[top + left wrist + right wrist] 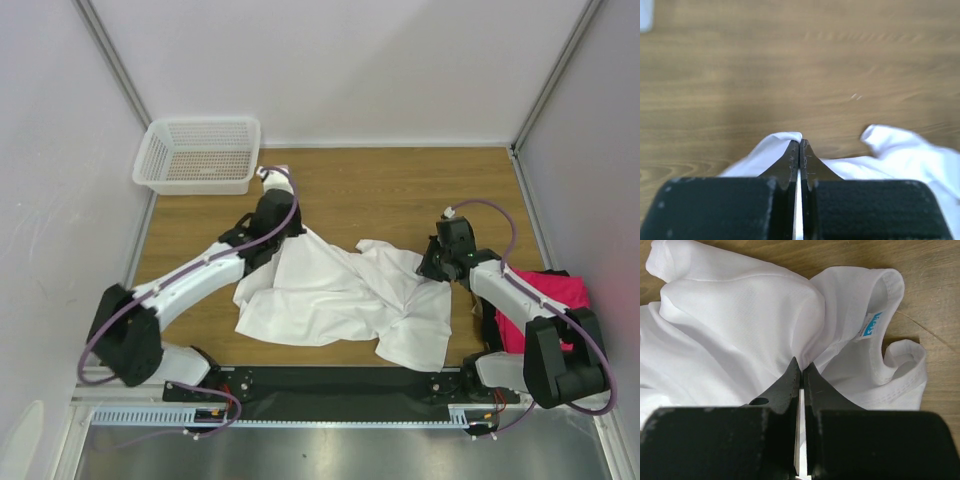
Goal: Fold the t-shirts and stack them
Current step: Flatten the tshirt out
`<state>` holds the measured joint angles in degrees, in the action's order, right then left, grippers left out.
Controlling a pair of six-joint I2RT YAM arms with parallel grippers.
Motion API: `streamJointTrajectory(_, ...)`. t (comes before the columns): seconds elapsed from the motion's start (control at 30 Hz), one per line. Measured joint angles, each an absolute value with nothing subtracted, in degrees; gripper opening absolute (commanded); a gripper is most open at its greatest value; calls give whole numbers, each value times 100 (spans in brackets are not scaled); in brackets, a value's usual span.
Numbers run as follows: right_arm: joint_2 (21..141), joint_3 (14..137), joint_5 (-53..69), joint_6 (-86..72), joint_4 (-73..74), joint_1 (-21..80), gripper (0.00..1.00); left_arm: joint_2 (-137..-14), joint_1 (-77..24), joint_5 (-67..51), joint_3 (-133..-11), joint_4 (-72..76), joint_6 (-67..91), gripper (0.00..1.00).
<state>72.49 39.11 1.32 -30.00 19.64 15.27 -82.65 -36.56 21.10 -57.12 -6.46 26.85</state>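
Note:
The large white t-shirt [330, 295] lies crumpled on the wooden table between the arms. My left gripper [283, 233] is shut on its upper left edge [775, 142]. My right gripper [432, 268] is shut on a fold of the white shirt [740, 315] near the collar, beside the blue-white tag [871, 324]. The magenta-pink t-shirt [545, 300] lies at the right edge, partly under my right arm. Dark cloth [490, 325] beside it may be the black shirt; I cannot tell.
A white mesh plastic basket [197, 154] stands at the back left corner. Grey walls close in the table on three sides. Bare wood [390, 190] lies behind the shirt.

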Motion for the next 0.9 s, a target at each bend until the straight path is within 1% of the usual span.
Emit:
streamJointTrajectory(0.17, 7290, 3911, 106, -3002, 1929, 1527, 0, -7306, -3653, 2145, -5507, -604, 2644, 0)
streamJointTrajectory(0.47, 7290, 3911, -16, -3002, 1879, 1527, 0, -6434, -3653, 2112, -4888, -552, 2368, 1)
streamJointTrajectory(0.7, 7290, 3911, -45, -3004, 1855, 1527, 0, -5701, -3653, 2150, -4840, -578, 2287, 1)
streamJointTrajectory(0.9, 7290, 3911, -47, -3004, 1855, 1527, 0, -5391, -3653, 2408, -4842, -786, 2241, 2)
